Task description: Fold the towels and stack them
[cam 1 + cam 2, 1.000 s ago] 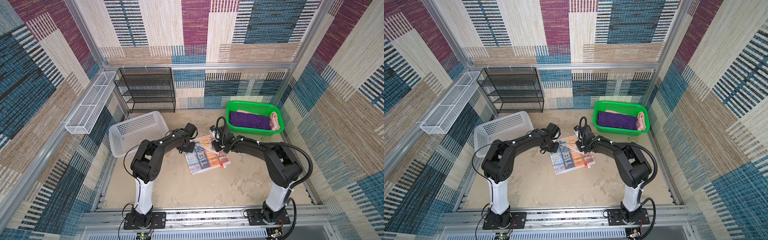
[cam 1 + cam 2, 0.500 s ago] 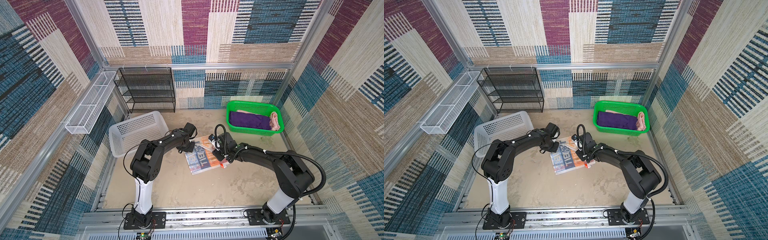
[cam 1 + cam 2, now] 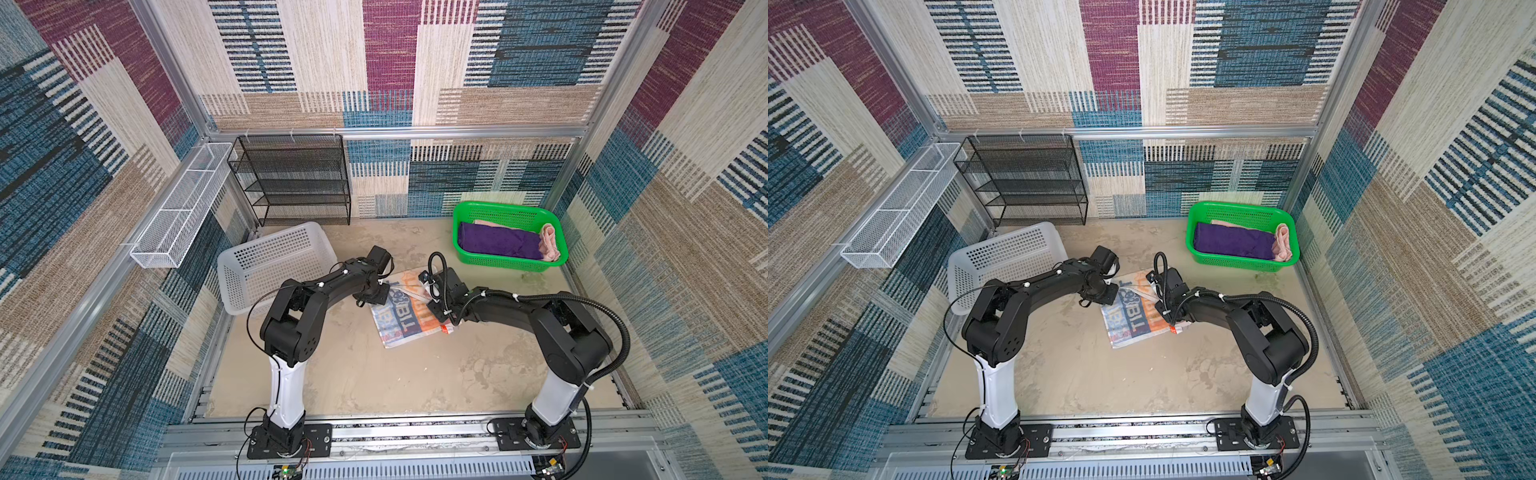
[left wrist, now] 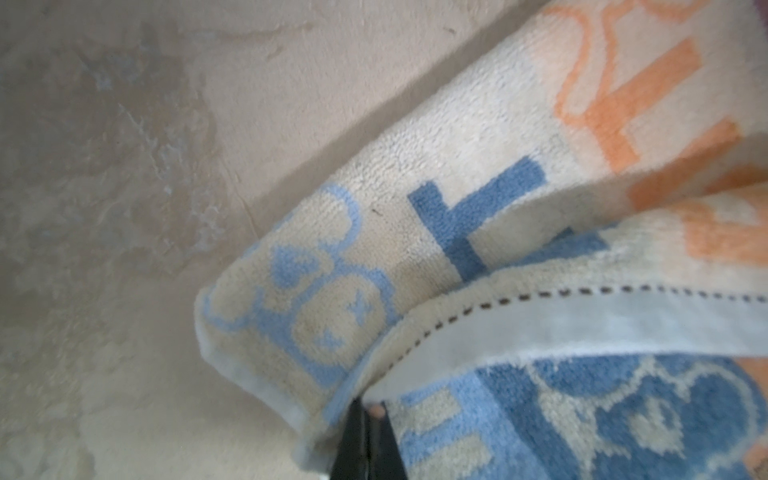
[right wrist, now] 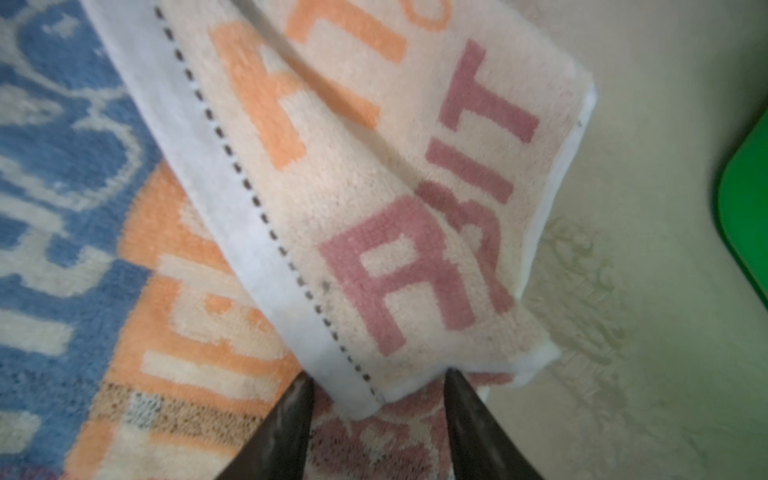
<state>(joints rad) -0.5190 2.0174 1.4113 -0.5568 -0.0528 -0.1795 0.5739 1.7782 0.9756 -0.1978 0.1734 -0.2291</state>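
RABBIT towel (image 3: pixel 409 320): laid doubled over
Left gripper (image 4: pixel 365 440): fingers clamped together on the folded edge, so the fold is steadied
Right gripper (image 5: pixel 378 399): fingers (image 5: pixel 286 424) apart astride the hemmed corner, nothing gripped

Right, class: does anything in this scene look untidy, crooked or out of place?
Mainly the pink towel: it lies bunched at one end of the green basket, beside the flat purple towel. The lettered towel lies skewed on the table, only partly folded. The white basket may be tilted; that is hard to tell.
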